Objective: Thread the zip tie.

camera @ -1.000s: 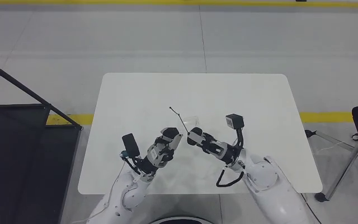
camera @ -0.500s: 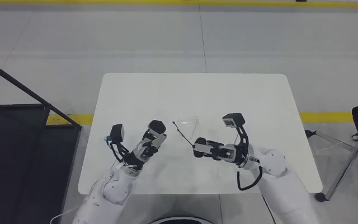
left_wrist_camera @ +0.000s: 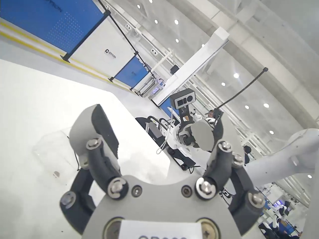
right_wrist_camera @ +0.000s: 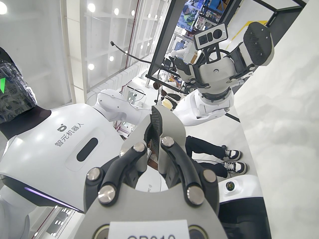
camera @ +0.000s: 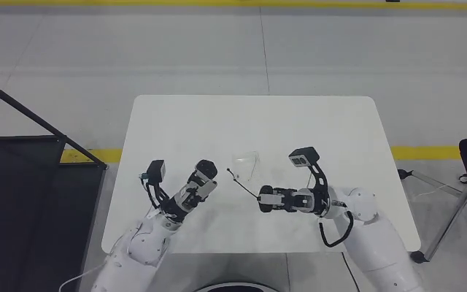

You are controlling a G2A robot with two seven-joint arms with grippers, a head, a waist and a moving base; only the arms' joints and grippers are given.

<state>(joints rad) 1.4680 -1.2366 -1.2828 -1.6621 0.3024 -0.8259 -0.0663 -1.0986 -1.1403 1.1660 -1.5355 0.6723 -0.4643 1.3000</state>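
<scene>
Black nylon zip tie (camera: 244, 185): thin, light, springy. Held over the table (camera: 328, 124), one end clamped in the closed right gripper (camera: 263, 198). Empty left gripper (camera: 206, 173) spread wide near the free knobbed tip. Judged best grasped just behind that tip, curbing whip.

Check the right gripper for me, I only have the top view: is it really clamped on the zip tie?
Observer: Yes. Right wrist view shows the right gripper with fingers shut flat together, the zip tie rising past their tips.
Operator: And the left gripper?
Observer: Open. Left wrist view shows its fingers spread wide with nothing between them.
Operator: Which end is free?
Observer: The head. Left wrist view shows it at the raised far tip, away from the right gripper.
</scene>
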